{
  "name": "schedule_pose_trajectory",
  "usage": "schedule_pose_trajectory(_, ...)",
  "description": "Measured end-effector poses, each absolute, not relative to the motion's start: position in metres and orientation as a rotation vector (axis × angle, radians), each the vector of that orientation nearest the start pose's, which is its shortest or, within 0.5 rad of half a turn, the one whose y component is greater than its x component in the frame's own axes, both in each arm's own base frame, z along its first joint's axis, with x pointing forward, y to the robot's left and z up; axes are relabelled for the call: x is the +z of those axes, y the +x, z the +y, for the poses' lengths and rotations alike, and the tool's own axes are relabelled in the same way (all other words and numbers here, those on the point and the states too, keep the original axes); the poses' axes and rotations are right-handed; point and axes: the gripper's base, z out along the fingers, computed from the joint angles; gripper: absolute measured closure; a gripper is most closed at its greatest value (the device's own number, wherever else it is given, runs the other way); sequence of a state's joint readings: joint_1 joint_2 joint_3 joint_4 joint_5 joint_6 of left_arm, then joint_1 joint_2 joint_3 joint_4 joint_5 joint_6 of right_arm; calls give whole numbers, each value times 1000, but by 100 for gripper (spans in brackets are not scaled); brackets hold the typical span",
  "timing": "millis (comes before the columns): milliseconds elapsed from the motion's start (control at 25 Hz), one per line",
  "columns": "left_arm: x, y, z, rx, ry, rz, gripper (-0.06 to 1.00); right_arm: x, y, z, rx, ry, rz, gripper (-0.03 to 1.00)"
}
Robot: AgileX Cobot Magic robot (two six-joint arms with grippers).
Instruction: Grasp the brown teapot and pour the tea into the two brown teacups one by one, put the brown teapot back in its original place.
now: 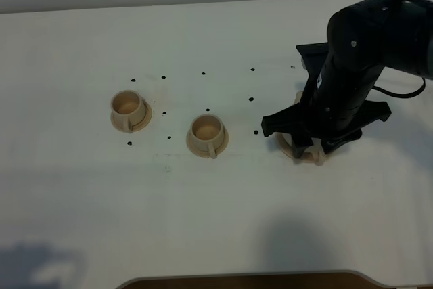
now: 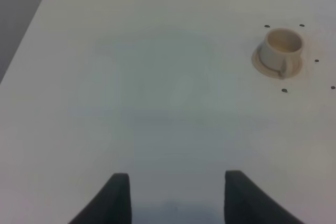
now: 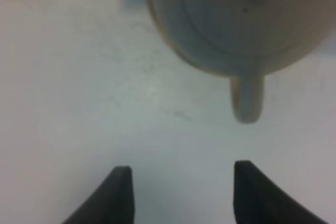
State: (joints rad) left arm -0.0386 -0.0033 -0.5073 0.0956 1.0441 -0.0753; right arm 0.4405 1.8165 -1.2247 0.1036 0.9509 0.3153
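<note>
The pale beige clay teapot (image 3: pixel 236 19), squat with a knobbed lid and loop handle, stands at about three o'clock on the white worktop (image 1: pixel 223 221), just ahead of the black right hand (image 3: pixel 178 182). That hand is spread wide and grips nothing. The handle lines up with one finger rather than the gap, so closing now would likely shove the pot and slop tea. At nine o'clock from it sit a small beige cylindrical teacup (image 1: pixel 206 133) and, beyond, its twin (image 1: pixel 127 109). The left hand (image 2: pixel 176 190) hangs wide and empty.
</note>
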Motion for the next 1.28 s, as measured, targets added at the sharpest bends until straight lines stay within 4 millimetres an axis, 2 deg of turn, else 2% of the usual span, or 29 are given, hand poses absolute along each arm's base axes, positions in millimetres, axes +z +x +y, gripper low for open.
schedule_pose_trajectory(360, 281, -6, 8, 41, -41, 2013, 50, 177, 322, 154, 79, -50, 3075, 52)
schedule_pose_trajectory(600, 281, -6, 8, 41, -41, 2013, 50, 177, 334, 156, 31, -59, 3058, 52)
schedule_pose_trajectory(1000, 281, -6, 8, 41, -41, 2013, 50, 175, 333, 154, -16, -164, 3075, 52)
schedule_pose_trajectory(1280, 281, -6, 8, 41, -41, 2013, 50, 162, 336, 156, -30, -215, 3090, 52)
